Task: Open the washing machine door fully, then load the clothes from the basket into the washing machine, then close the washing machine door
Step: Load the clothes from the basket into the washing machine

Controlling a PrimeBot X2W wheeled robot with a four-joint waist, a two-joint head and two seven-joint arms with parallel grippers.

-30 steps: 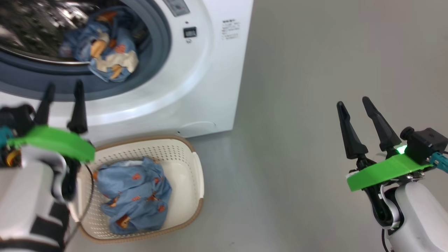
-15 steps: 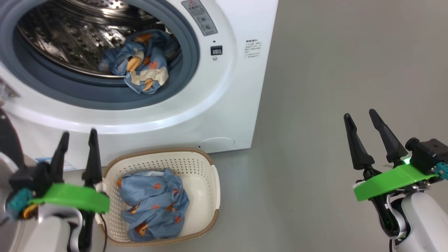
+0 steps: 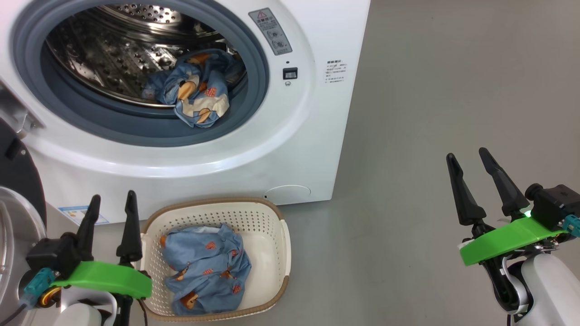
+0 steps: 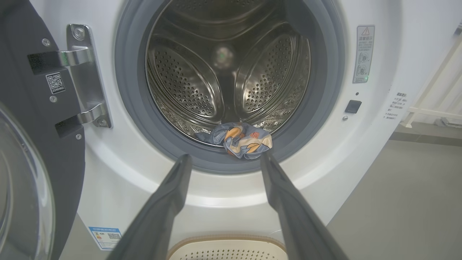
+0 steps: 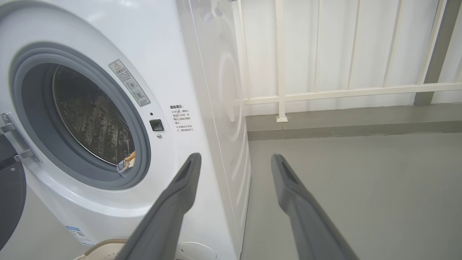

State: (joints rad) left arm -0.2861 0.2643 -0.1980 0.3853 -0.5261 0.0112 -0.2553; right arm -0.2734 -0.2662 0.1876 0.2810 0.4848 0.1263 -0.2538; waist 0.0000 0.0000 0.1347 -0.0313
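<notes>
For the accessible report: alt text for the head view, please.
Washing machine with its door open, one blue printed garment at the front of the drum; more clothes in the basket below. Left gripper and right gripper open, empty.

From the head, the washing machine point(image 3: 294, 149), the basket point(image 3: 267, 253) and the grey floor point(image 3: 430, 90) are looked down upon from above. From the left wrist, the drum point(image 4: 187, 83) is faced squarely and closely. From the right wrist, the machine's front corner is seen obliquely, a white railing point(image 5: 325, 94) behind. The drum mouth is shared by all three views.
</notes>
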